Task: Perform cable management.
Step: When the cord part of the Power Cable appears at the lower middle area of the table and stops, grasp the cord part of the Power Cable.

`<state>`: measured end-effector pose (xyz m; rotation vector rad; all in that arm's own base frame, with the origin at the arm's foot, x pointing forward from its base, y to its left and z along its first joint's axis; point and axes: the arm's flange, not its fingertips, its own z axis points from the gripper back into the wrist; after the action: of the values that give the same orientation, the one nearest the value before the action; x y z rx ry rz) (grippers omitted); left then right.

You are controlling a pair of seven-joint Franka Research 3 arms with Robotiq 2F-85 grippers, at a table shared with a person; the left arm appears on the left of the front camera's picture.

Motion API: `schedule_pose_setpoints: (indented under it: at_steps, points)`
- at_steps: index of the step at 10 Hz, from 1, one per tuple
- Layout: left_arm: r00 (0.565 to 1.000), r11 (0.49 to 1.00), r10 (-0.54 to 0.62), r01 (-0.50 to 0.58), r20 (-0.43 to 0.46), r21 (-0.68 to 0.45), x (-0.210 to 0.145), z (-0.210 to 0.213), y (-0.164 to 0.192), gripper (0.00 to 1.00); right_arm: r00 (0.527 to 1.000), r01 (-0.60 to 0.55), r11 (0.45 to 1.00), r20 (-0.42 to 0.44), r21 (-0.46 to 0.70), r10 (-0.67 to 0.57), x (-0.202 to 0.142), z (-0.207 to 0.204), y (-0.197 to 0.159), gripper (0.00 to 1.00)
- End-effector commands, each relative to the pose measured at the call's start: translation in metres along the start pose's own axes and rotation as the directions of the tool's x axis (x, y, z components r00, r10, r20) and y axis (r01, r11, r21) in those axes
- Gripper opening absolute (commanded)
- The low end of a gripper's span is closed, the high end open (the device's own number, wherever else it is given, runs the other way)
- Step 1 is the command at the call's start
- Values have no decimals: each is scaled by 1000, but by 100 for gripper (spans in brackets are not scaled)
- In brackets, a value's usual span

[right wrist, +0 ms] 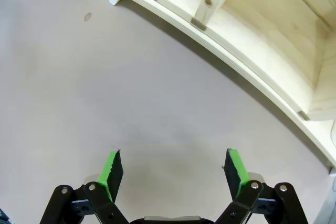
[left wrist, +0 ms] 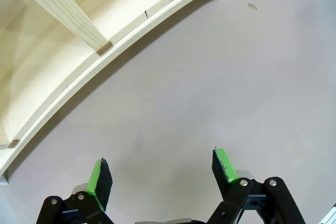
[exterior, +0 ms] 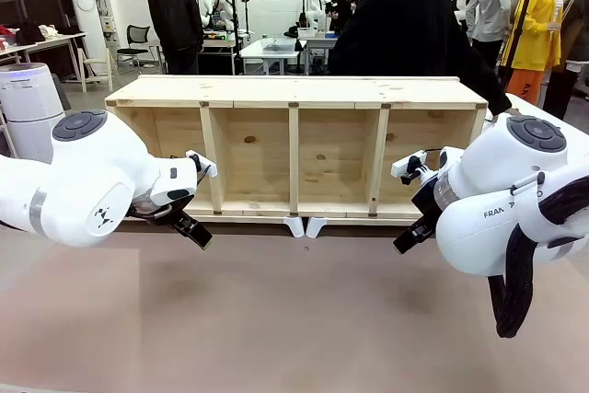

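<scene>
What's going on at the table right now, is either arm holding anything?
Nothing is being handled at this moment. Both arms hang low over the table in front of the wooden shelf unit. The left gripper and the right gripper are both open, with only bare tabletop between their fingers. A person in dark clothing stands behind the shelf unit, at the far side.

1 wooden shelf (exterior: 294, 91), 4 compartments (exterior: 253, 158), 2 arms (exterior: 83, 177).
</scene>
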<state>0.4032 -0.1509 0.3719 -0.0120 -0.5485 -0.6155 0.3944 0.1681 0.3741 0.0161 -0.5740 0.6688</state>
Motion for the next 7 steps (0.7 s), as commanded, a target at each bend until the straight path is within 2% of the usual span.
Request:
schedule_pose_setpoints:
  at_steps: [1, 4, 7]
  points:
    - [1000, 1000, 3, -3, 0, -1, 0, 0, 1, 100, 1000, 3, 1000, 0, 1, -3, 0, 0, 0, 100]
    - [1000, 1000, 0, 0, -11, 7, 1, 7, 2, 100, 1000, 4, 1000, 3, -9, -4, 1, 4, -1, 100]
    - [1000, 999, -10, 9, 29, 34, -3, 50, 6, 100, 999, 14, 998, 32, -53, -12, 5, 45, -7, 100]
